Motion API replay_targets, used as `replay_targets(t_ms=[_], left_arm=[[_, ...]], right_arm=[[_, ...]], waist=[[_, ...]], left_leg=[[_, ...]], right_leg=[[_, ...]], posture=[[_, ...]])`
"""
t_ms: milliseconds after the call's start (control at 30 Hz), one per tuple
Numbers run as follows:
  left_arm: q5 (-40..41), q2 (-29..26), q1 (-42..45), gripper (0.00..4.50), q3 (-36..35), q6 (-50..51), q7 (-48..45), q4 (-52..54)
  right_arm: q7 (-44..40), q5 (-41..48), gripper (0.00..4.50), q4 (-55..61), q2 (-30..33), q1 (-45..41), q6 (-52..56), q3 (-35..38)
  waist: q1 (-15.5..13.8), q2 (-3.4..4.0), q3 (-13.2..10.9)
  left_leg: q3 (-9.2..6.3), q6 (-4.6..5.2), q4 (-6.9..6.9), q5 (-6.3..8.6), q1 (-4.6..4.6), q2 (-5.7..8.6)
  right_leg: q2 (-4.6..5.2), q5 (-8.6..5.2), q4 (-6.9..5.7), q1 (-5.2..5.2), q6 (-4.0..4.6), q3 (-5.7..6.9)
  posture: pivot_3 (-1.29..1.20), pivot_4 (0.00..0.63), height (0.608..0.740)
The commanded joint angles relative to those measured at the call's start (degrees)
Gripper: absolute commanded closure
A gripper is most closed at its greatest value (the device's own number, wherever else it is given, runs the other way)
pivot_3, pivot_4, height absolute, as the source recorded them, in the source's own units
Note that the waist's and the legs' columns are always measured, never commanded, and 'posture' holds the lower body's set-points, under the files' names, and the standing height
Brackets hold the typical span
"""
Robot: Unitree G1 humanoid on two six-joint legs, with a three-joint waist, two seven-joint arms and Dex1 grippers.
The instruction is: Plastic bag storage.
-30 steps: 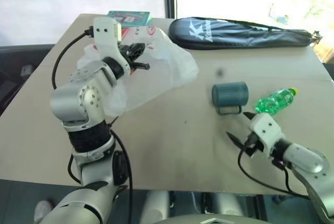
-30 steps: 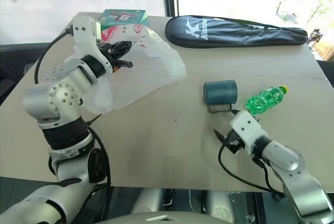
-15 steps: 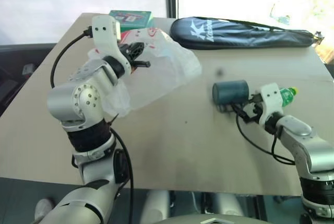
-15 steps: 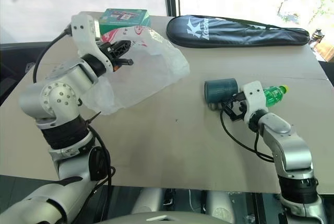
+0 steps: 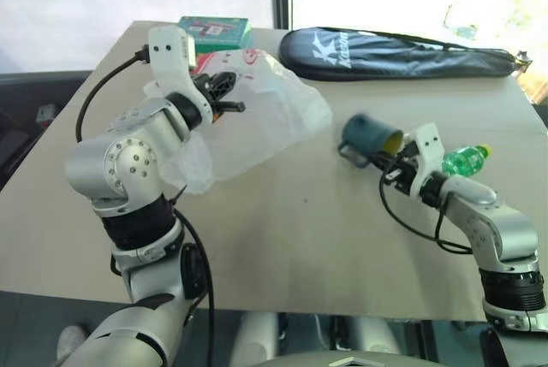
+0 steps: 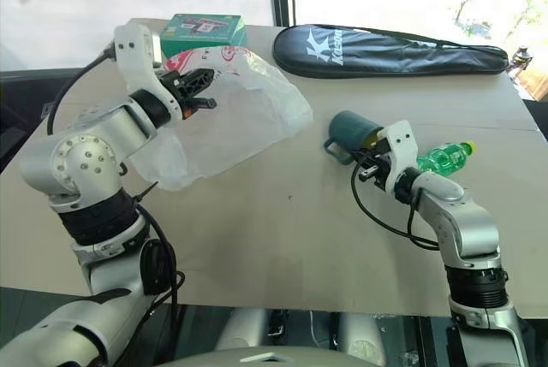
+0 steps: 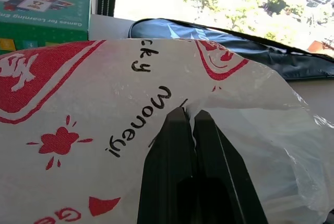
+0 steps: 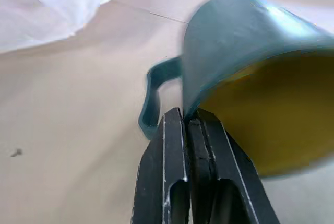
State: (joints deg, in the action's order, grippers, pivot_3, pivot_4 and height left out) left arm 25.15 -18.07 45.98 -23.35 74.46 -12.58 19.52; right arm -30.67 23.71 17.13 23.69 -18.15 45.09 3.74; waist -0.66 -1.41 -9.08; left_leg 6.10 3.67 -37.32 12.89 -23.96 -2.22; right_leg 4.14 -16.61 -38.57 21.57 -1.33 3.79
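Observation:
The plastic bag [image 5: 270, 119], thin white and crinkly with red print, hangs from my left gripper [image 5: 233, 103] above the table's far left. The bag's lower part drapes onto the table. In the left wrist view the two black fingers [image 7: 177, 130] are pressed together on a fold of the bag [image 7: 78, 104]. On the right, my right gripper [image 5: 390, 164] is shut on the rim of a teal cup [image 5: 364, 132] with a yellow inside. The cup [image 8: 245, 46] is raised off the table and tipped, its handle towards the bag.
A long black racket cover [image 5: 394, 52] lies along the far edge. A green bottle [image 5: 467, 160] lies on its side just right of my right wrist. A green box [image 5: 214, 29] sits behind the bag. Bare beige table [image 5: 300, 230] spans the middle and front.
My right gripper went from open near the front edge to the cup, shut on its rim, then lifted and tipped it towards the bag. The left gripper stayed put with the bag.

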Motion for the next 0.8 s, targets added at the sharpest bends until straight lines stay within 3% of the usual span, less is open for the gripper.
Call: replay_targets(t_ms=[33,167,267,433,600,800], left_arm=[[2.2,0.2,2.6,4.5,-1.1,0.7,0.7,0.6],[2.8,0.2,4.2,4.5,-0.2,0.4,1.1,-0.6],[3.2,-0.2,4.3,4.5,1.5,-0.2,0.7,-0.3],[4.4,-0.1,4.6,4.5,2.4,0.3,0.7,0.4],[7.5,-0.5,5.0,4.5,1.4,2.3,-0.2,1.4],[15.5,0.3,5.8,4.5,-3.3,11.5,-1.9,6.5]], right_arm=[[-1.7,6.9,4.43,7.1,-0.3,-1.3,3.0,1.8],[-5.3,20.0,4.43,16.6,2.3,-1.1,13.0,1.2],[-6.2,24.6,4.43,20.0,5.0,0.0,16.9,0.1],[-3.8,29.3,4.43,20.6,4.5,-3.0,19.3,-1.4],[1.6,23.4,4.43,11.8,-1.3,-11.6,16.7,-6.7],[5.8,9.7,4.43,-10.3,-12.8,-23.9,4.5,-13.2]], waist=[[0.0,0.0,0.0],[0.0,0.0,0.0],[0.0,-0.01,0.0],[0.0,-0.06,-0.1],[0.6,-0.07,-0.1],[1.4,-0.11,-0.2]], left_leg=[[0.0,0.0,0.0,0.0,-0.01,0.0],[-0.01,0.0,0.02,0.0,-0.01,-0.01],[-0.01,0.01,0.04,0.0,-0.01,-0.01],[-0.02,0.01,0.04,0.01,-0.01,-0.01],[-0.02,0.01,0.04,0.0,-0.01,-0.03],[0.01,0.0,0.04,0.0,-0.1,0.0]], right_leg=[[0.0,0.0,0.0,0.01,0.0,0.0],[-0.01,0.0,0.0,0.01,0.0,0.0],[0.01,0.0,0.04,0.0,0.0,0.01],[0.04,0.0,0.03,0.01,0.01,0.01],[0.02,0.0,-0.01,0.05,0.01,0.01],[0.02,0.01,-0.02,0.15,0.01,0.01]], posture=[[0.0,0.15,0.74],[0.0,0.15,0.74],[0.0,0.15,0.74],[0.0,0.15,0.74],[0.0,0.15,0.74],[0.0,0.15,0.74]])
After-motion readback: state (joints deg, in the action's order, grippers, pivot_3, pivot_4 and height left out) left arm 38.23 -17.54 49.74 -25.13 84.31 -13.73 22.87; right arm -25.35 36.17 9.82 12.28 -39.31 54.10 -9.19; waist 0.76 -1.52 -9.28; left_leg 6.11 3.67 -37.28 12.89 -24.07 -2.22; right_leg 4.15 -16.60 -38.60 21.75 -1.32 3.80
